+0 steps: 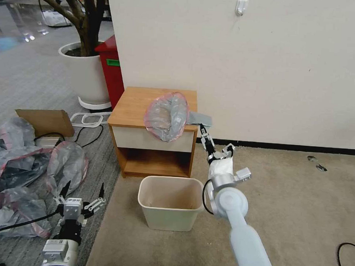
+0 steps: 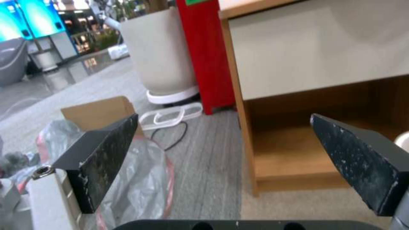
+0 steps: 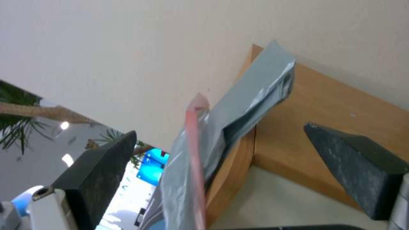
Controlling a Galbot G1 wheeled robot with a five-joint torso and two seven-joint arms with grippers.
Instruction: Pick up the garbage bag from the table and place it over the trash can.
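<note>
Clutter crowds the floor around the left gripper (image 1: pixel 83 195): bulky grey bags (image 1: pixel 66 165) with dark contents lie just beside its spread fingers (image 2: pixel 104 153), with a brown cardboard piece (image 1: pixel 47 121) and a black cable (image 1: pixel 86 134) farther on, toward the white planter (image 1: pixel 85 74) and the red bin (image 1: pixel 111 72). Between those empty fingers the left wrist view looks into the open lower shelf of the table (image 1: pixel 131 106), under its white drawer front. The right gripper (image 1: pixel 215 146) is raised by the table's right front corner, fingers (image 3: pixel 358 166) spread and holding nothing, their tips just below and beside the garbage bag (image 1: pixel 168 116). The bag lies crumpled on the tabletop, its pink-rimmed mouth hanging over the front edge and a flat grey end sticking out past the right side. From the right wrist view that grey end and the pink band hang between the fingers but beyond them — nothing pinched — with the wall (image 1: pixel 268 66) close behind. The head view adds the trash can (image 1: pixel 169 204), standing open on the carpet in front of the table, below the right gripper and to its left.
</note>
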